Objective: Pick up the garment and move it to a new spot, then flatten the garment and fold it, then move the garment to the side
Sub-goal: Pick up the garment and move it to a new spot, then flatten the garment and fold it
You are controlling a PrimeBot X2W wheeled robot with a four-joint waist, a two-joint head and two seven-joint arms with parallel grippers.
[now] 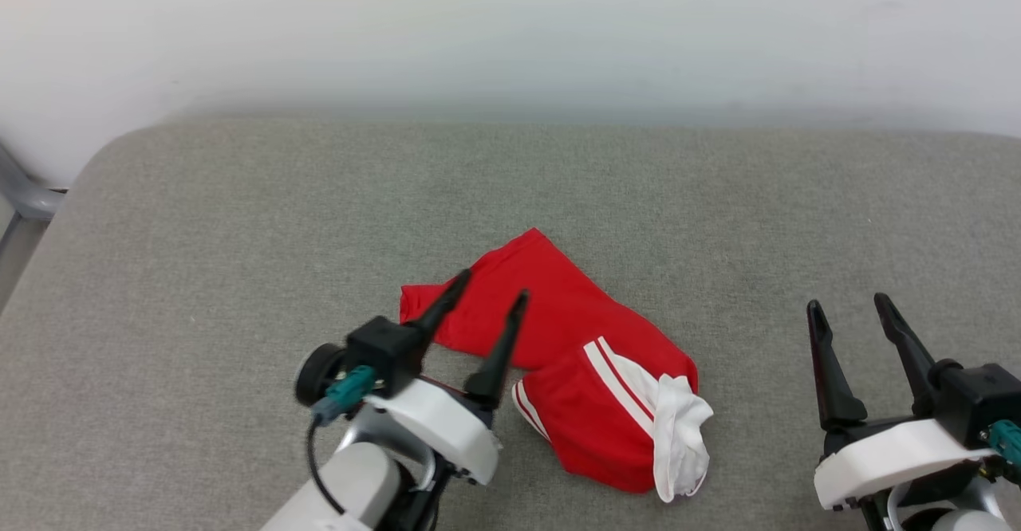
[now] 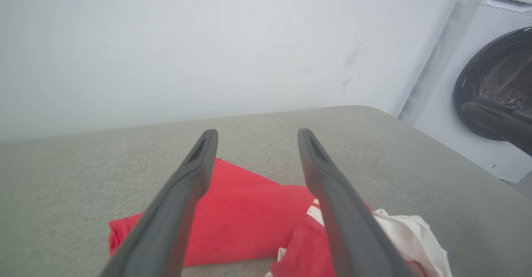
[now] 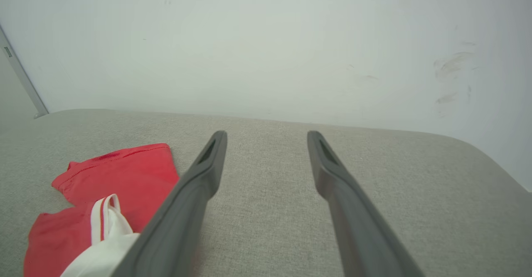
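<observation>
Left claw and right claw gape empty; garment looks thin, limp, light: I'd pinch a red hem corner.

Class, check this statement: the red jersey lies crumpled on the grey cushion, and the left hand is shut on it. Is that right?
Not quite. The left hand is open, its fingers spread above the jersey, as the left wrist view shows.

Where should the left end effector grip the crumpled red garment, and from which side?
Probably the red left corner of the garment: it lies flat on the grey cushion, unlike the bunched white sleeve. Come from above with the open left end effector.
</observation>
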